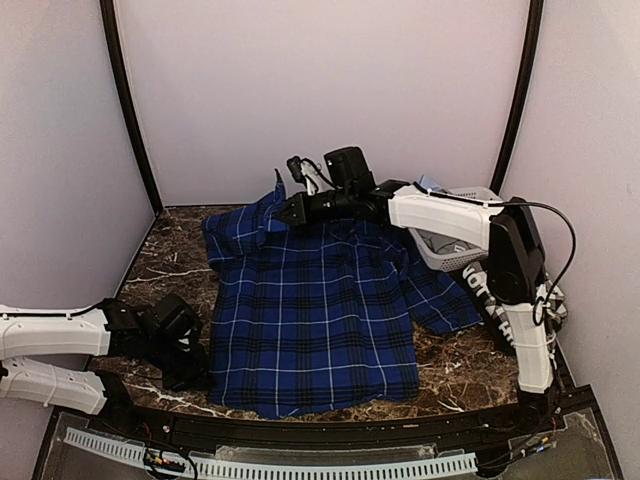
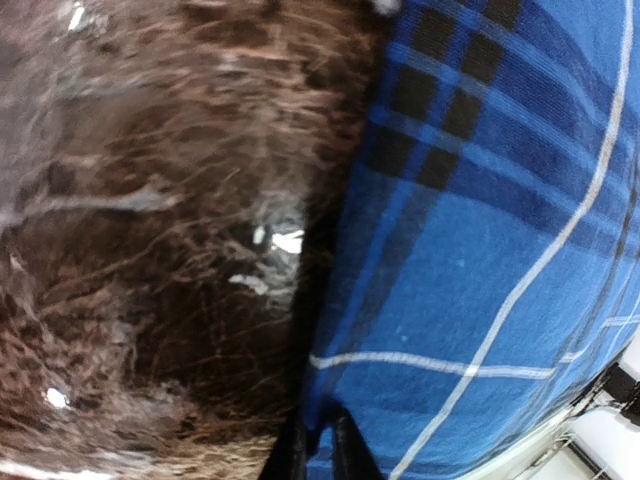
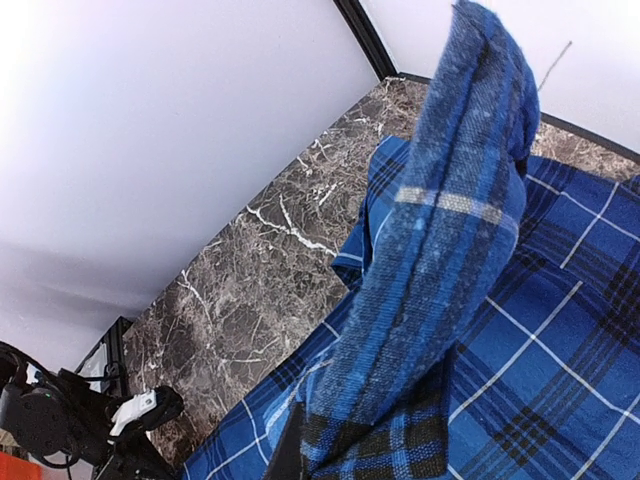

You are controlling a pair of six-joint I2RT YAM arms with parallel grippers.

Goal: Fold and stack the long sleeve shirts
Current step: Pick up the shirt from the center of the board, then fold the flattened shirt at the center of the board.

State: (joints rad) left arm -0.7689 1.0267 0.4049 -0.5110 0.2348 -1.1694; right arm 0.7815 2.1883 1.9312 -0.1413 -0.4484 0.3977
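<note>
From above, the blue plaid shirt (image 1: 315, 320) lies spread over the middle of the marble table (image 1: 170, 260), its hem toward the near edge. The right arm reaches across the far side, and the right gripper (image 1: 287, 208) is closed on a fold of the shirt at its far left corner, holding that fold raised off the table. A white basket (image 1: 455, 250) stands at the far right, behind the arm. The left gripper (image 1: 190, 365) sits low on the table, just beside the shirt's near left edge. In the left wrist view, marble fills the left half and the shirt (image 2: 480, 300) the right, with its edge running down the middle. The two dark fingers (image 2: 350, 455) stand narrowly apart at the bottom with the cloth edge between them; whether they actually pinch it, I cannot tell. In the right wrist view, a long band of the shirt (image 3: 450, 250) rises from the closed jaws, hanging clear of the flat cloth below, with bare marble to its left and the left arm (image 3: 60, 420) at the lower left corner.
</note>
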